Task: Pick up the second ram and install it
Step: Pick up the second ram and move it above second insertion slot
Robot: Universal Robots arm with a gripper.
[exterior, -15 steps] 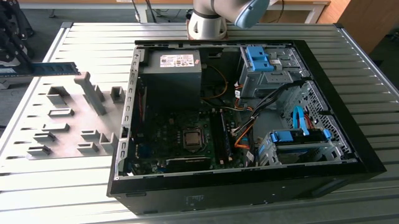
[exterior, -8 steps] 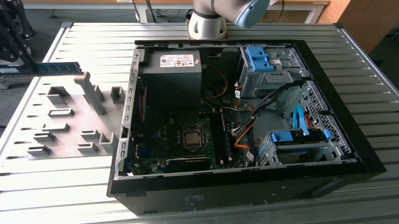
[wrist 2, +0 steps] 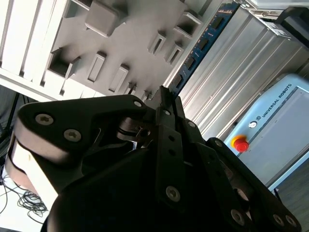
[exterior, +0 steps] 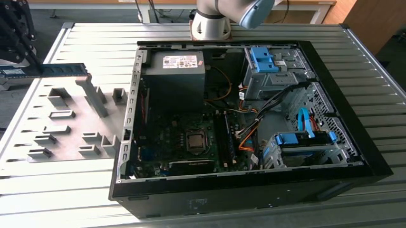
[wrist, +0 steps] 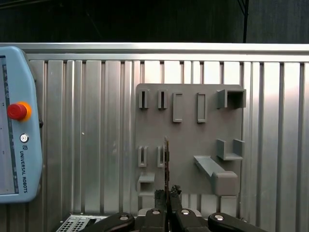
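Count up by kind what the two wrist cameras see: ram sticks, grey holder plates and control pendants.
ram stick: 1, the second ram, clamped in the gripper
grey holder plate: 1
control pendant: 1
Total: 3

Arm (exterior: 212, 23): fat silver-grey tube, round joint. Light blue cap (exterior: 256, 13) on joint, smooth, rounded.
Gripper (wrist 2: 164, 96): all black, dull, built of flat plates with round corners. Shiny silver screws (wrist 2: 173, 193) dotted over plates. Fingers (wrist 2: 169, 142) long, getting thin toward tip.
Pale cream ring (wrist 2: 19, 164) behind gripper.
First wrist view: gripper (wrist: 166, 157) black too, four silver screws in row at base.
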